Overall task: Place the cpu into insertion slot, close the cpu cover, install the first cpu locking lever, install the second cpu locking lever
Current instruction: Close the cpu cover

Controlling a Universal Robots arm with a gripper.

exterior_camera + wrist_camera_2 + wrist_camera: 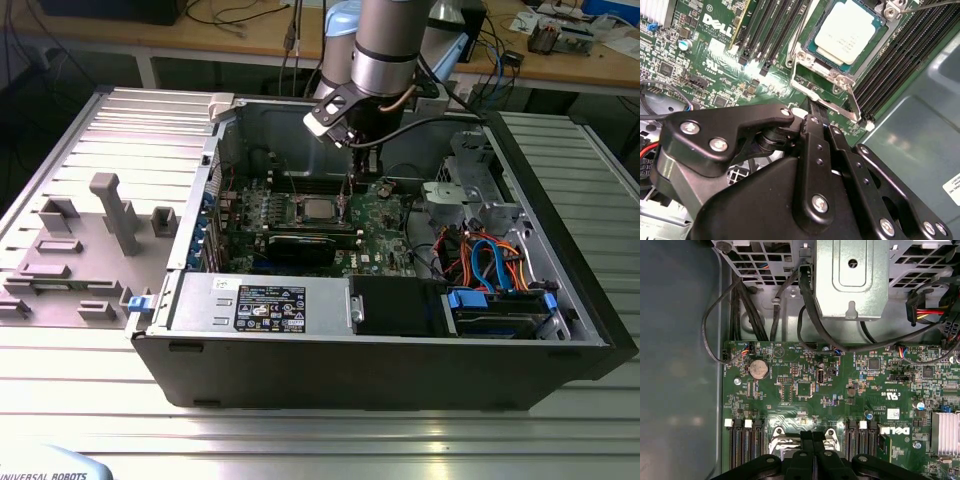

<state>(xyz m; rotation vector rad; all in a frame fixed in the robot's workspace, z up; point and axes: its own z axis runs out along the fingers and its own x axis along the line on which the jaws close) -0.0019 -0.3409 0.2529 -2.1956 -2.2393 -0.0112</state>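
The cpu (847, 31), a silver-grey square, lies flat in the insertion slot (812, 91) on the green motherboard; it is also seen as the cpu (318, 209) in the exterior view. The cpu cover (867, 57), a thin silver frame, stands open beside it. A thin wire lever (854, 102) runs along one side of the socket. My gripper (819, 112) hangs just above the socket's edge, black fingers pressed together with nothing seen between them. It also appears as the gripper (813, 436) and the gripper (348, 200).
Long black memory slots (765, 30) flank the socket on both sides. A metal drive cage (852, 277) with black cables, a finned heatsink (945, 432), a black card (300, 247), the power supply (260, 300) and blue cables (490, 260) crowd the open case.
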